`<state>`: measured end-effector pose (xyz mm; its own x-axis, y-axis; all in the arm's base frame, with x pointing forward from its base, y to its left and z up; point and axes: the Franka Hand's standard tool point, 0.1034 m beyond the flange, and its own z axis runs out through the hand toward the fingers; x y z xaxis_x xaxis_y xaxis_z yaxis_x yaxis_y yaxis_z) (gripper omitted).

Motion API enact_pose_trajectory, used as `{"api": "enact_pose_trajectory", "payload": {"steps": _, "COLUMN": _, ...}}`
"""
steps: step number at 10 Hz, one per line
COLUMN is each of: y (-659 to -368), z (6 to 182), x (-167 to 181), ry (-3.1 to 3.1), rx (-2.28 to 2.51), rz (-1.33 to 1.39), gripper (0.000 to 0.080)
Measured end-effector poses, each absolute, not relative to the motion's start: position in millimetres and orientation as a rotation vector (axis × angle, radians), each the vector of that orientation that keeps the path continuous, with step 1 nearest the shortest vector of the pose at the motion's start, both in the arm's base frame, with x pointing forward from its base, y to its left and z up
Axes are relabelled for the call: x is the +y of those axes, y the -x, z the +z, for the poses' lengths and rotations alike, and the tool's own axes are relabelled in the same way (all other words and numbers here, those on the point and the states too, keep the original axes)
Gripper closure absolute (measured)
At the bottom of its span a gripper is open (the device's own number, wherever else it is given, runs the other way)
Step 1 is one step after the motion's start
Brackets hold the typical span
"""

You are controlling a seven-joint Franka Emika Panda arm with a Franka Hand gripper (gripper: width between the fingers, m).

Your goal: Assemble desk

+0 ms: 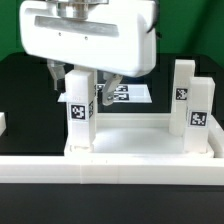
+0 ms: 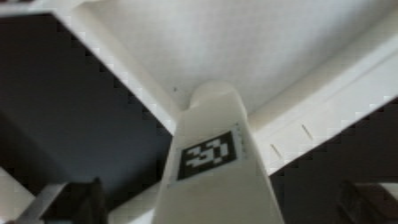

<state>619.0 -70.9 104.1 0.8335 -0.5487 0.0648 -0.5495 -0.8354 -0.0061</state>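
Black tabletop (image 1: 20, 90) carries the large white rimmed plastic desk panel (image 1: 140, 150), lying just behind a long white border bar (image 1: 110, 175). One white square-section tagged leg block (image 1: 80, 110) stands upright in the panel's corner on the exterior view's left. The tool (image 1: 80, 85) hangs over it, jaws spread wide on either side and gripping nothing. To do this step well, close the jaws squarely on the leg, then check that it sits plumb. Two more leg blocks (image 1: 190, 100) stand at the exterior view's right.
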Motion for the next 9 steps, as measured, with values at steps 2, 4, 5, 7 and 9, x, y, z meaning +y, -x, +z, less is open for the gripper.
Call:
{"api": "enact_pose_trajectory", "payload": {"steps": 2, "y": -619.6, "z": 105.4, "x": -70.2, "ry": -3.032, "rx": -0.731, "rz": 0.100, "gripper": 0.0151}}
{"api": "enact_pose_trajectory", "payload": {"steps": 4, "y": -619.5, "z": 105.7, "x": -70.1, "ry": -3.063, "rx": -0.515, "rz": 0.096, "gripper": 0.0151}}
{"api": "enact_pose_trajectory", "payload": {"steps": 5, "y": -619.5, "z": 105.7, "x": -70.4, "ry": -3.067, "rx": -0.493, "rz": 0.095, "gripper": 0.0151}}
{"api": "enact_pose_trajectory", "payload": {"steps": 7, "y": -619.2, "z": 105.2, "x": -70.9, "ry": -3.066, "rx": -0.496, "rz": 0.094, "gripper": 0.0415}}
{"api": "enact_pose_trajectory", "payload": {"steps": 9, "y": -618.8, "z": 104.4, "x": -71.1, "ry": -3.063, "rx": -0.519, "rz": 0.092, "gripper": 0.0511}}
